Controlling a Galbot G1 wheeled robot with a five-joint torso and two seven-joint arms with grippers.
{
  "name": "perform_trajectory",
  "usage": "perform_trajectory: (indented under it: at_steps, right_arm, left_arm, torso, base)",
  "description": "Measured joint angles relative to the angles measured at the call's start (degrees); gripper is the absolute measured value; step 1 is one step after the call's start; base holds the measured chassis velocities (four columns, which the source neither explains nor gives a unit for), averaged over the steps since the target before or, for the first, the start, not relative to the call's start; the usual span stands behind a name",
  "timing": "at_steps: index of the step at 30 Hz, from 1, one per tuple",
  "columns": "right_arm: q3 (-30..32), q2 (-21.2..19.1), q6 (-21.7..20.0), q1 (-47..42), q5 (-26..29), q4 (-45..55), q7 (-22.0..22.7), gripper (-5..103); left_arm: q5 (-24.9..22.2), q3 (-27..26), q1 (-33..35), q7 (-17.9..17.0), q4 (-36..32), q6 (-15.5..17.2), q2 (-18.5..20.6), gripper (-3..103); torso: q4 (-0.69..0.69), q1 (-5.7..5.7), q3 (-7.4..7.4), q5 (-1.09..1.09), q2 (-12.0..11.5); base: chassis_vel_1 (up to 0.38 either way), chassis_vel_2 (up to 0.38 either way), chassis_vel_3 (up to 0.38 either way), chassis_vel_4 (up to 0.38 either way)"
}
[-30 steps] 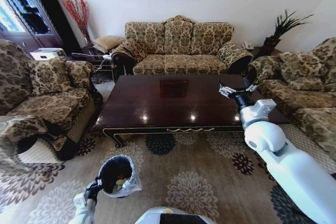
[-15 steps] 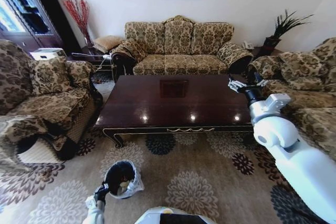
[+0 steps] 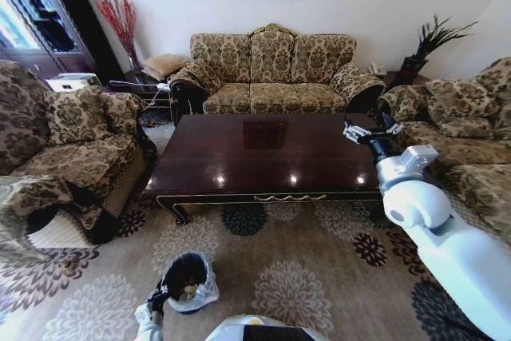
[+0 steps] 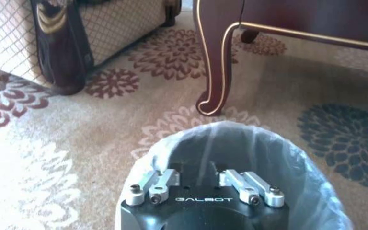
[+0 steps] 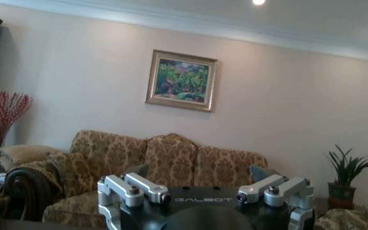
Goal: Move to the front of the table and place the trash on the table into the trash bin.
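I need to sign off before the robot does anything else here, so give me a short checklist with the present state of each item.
1. Table top free of trash: ok, only glossy wood and light reflections show.
2. Left gripper holding the trash bin: no, opening at the lined rim.
3. Bin low near the carpet: ok; whether it touches, cannot tell.
4. Trash inside the bin: ok, pale scraps lie in its dark interior.
5. Right gripper empty: ok, open above the table's right end.
6. Bin clear of the table leg: ok, apart.
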Motion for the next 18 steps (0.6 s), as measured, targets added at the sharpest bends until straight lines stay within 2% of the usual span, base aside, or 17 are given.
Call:
perform_trajectory:
  at_steps: [1, 3, 6, 9, 10, 12, 13, 14, 16, 18]
  right_arm:
    - [0.2, -0.1, 0.0, -0.2, 0.0, 0.2, 0.0, 100]
    - [0.3, -0.2, 0.0, -0.3, 0.0, 0.3, 0.0, 100]
    - [0.8, -0.6, 0.0, -0.5, 0.2, 0.4, 0.1, 100]
    - [0.8, -0.6, 0.0, -0.5, 0.3, 0.5, 0.1, 100]
    - [0.8, -0.6, 0.0, -0.5, 0.3, 0.7, 0.1, 100]
    - [0.8, -0.6, 0.0, -0.4, 0.3, 0.8, 0.1, 100]
    - [0.8, -0.5, 0.1, -0.4, 0.3, 1.0, 0.1, 100]
    - [0.8, -0.4, 0.1, -0.5, 0.3, 1.1, 0.1, 100]
    - [0.8, -0.3, 0.1, -0.6, 0.3, 1.2, 0.2, 100]
    - [1.4, -0.1, 0.2, -1.5, 0.3, 1.8, 0.2, 100]
  left_arm:
    - [-0.1, 0.0, -0.3, 0.1, 0.6, -0.1, 0.1, 36]
    - [-0.1, 0.0, -0.4, 0.1, 0.8, -0.2, 0.1, 36]
    - [-0.6, -0.1, -0.1, 0.6, 0.1, -1.1, 0.1, 53]
    - [-1.3, -0.1, 0.3, 1.0, -1.0, -1.5, 0.0, 58]
    - [-2.0, -0.3, 1.2, 1.2, -3.2, -1.4, -0.2, 69]
    - [-2.8, -0.4, 1.9, 1.3, -4.7, -1.2, -0.2, 69]
    - [-3.8, -0.6, 3.1, 1.3, -7.1, -0.9, -0.3, 80]
    - [-4.3, -0.8, 4.2, 1.3, -9.9, -0.4, -0.5, 85]
    - [-4.4, -0.9, 4.5, 1.3, -10.6, -0.3, -0.6, 85]
    - [-4.7, -1.7, 6.9, 0.6, -18.0, -0.5, -1.4, 95]
  torso:
    - [0.00, 0.00, 0.00, 0.00, 0.0]
    - [0.00, 0.00, 0.00, -0.01, 0.0]
    - [0.00, 0.00, 0.00, -0.01, 0.0]
    - [0.00, 0.00, 0.00, -0.01, 0.0]
    - [0.00, 0.00, 0.00, -0.02, 0.0]
    - [0.00, 0.00, 0.00, -0.01, 0.0]
    - [0.00, 0.00, 0.00, -0.01, 0.0]
    - [0.03, 0.00, 0.00, -0.02, 0.0]
    - [0.03, 0.00, 0.00, -0.02, 0.0]
    - [0.01, 0.00, 0.00, -0.01, 0.0]
  base:
    - [0.000, 0.000, 0.000, 0.000]
    - [0.000, 0.000, 0.000, 0.000]
    - [0.000, 0.000, 0.000, 0.000]
    - [0.000, 0.000, 0.000, 0.000]
    - [0.000, 0.000, 0.000, 0.000]
    - [0.000, 0.000, 0.000, 0.000]
    - [0.000, 0.000, 0.000, 0.000]
    - [0.000, 0.000, 0.000, 0.000]
    - [0.000, 0.000, 0.000, 0.000]
    - [0.000, 0.000, 0.000, 0.000]
